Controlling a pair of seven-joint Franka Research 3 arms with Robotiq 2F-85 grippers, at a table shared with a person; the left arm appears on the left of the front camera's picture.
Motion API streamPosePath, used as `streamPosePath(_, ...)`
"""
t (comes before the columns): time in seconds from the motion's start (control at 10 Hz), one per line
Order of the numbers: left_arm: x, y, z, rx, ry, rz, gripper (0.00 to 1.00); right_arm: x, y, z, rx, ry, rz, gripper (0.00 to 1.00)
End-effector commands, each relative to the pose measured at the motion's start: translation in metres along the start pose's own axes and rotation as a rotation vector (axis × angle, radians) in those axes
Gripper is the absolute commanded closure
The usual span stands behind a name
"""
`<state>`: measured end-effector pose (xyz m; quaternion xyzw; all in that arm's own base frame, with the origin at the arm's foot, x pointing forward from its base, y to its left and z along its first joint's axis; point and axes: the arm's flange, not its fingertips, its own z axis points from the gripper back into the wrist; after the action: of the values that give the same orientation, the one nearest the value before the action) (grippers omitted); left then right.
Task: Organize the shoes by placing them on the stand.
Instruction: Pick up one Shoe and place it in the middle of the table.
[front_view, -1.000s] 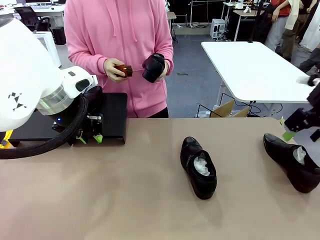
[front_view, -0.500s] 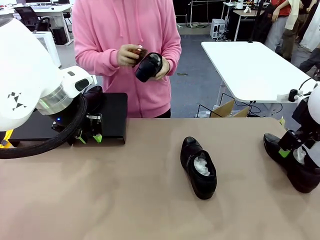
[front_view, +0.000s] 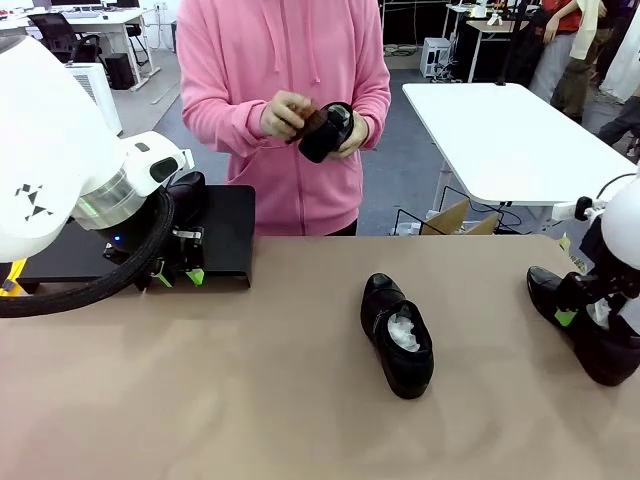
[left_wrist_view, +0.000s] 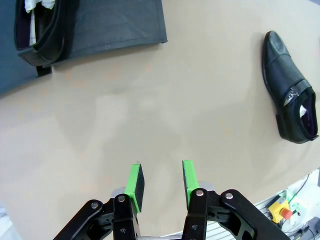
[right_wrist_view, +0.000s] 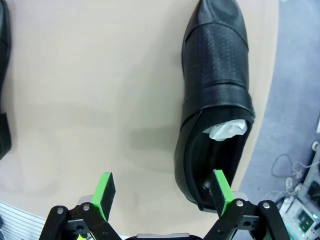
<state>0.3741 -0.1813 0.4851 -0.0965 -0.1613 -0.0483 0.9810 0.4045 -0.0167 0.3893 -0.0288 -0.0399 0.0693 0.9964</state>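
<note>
Centring comes first: the right gripper (right_wrist_view: 163, 191), wide open and empty, hangs half beside the paper-stuffed heel of the glossy black leather shoe (right_wrist_view: 215, 85); both pads (right_wrist_view: 105, 194) should flank that heel before closing.

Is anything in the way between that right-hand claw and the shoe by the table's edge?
Nothing visible. The right gripper, jaws open, hangs at the heel end of the shoe, with no object between them.

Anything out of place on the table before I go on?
The far-right shoe, below the open right gripper, lies close along the edge of the table, near the drop. The middle shoe sits angled on the table. Nothing looks spilled or damaged.
</note>
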Motion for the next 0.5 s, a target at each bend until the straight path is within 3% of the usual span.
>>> streamPosePath(0.0,0.002,0.001,0.001,-0.005,0.002,0.001,0.56,0.015,0.000,-0.008,-0.032,0.027,-0.025,0.00)
streamPosePath(0.4,0.002,0.001,0.001,-0.005,0.002,0.001,0.56,0.030,-0.004,-0.027,-0.027,0.051,-0.081,0.00)
